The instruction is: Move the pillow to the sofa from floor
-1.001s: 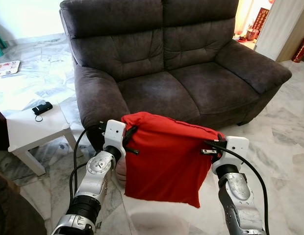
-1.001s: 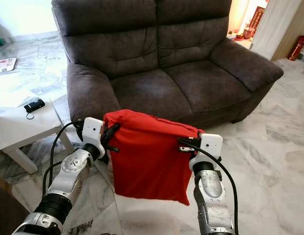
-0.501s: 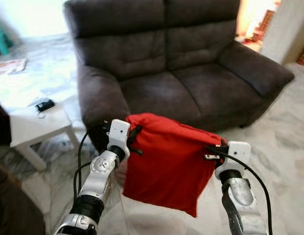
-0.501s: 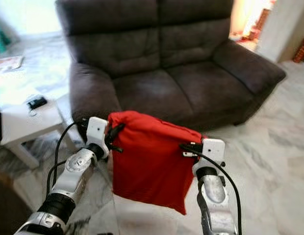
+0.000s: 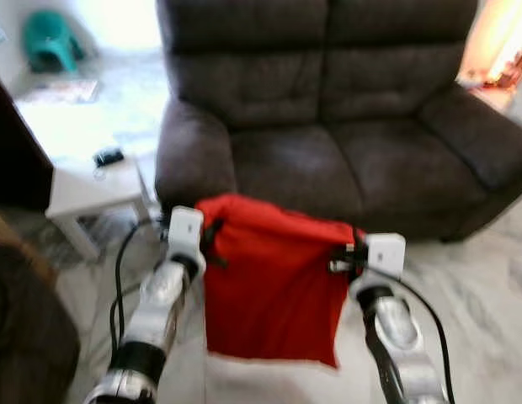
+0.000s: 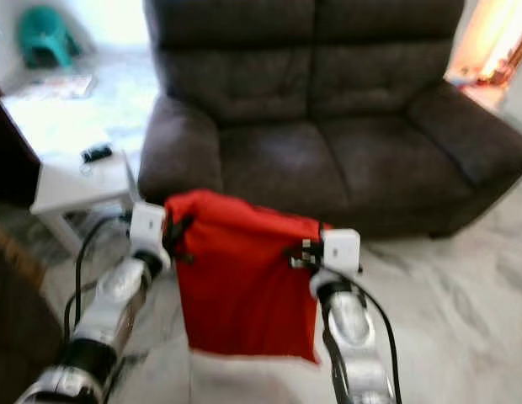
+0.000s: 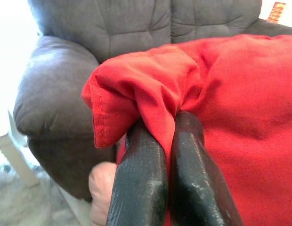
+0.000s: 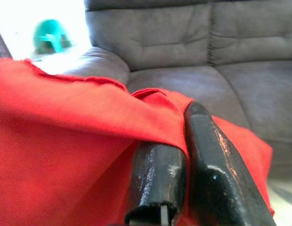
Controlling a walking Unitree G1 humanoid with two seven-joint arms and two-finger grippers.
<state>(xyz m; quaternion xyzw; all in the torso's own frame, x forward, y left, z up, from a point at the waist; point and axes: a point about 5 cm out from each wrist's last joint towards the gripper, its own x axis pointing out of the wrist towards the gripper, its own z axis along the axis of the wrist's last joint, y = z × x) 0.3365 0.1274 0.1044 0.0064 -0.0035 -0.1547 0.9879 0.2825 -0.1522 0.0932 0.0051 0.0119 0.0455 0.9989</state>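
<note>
A red pillow (image 5: 274, 286) hangs in the air between my two arms, in front of the dark brown sofa (image 5: 328, 143). My left gripper (image 5: 212, 237) is shut on the pillow's upper left corner, and the left wrist view shows the red cloth (image 7: 150, 89) pinched between its black fingers (image 7: 136, 183). My right gripper (image 5: 341, 257) is shut on the upper right corner; its fingers (image 8: 158, 181) clamp a fold of the same cloth (image 8: 66, 141). The pillow's lower edge hangs above the marble floor (image 5: 480, 286).
A low white side table (image 5: 88, 185) with a small black object (image 5: 108, 156) stands left of the sofa's arm. A teal stool (image 5: 50, 38) sits far back left. A dark brown shape (image 5: 25, 328) fills the lower left corner. Both sofa seats are bare.
The whole picture has shifted: the camera has turned so the sofa sits further right and the image is blurred. Both grippers keep their hold on the pillow's top corners.
</note>
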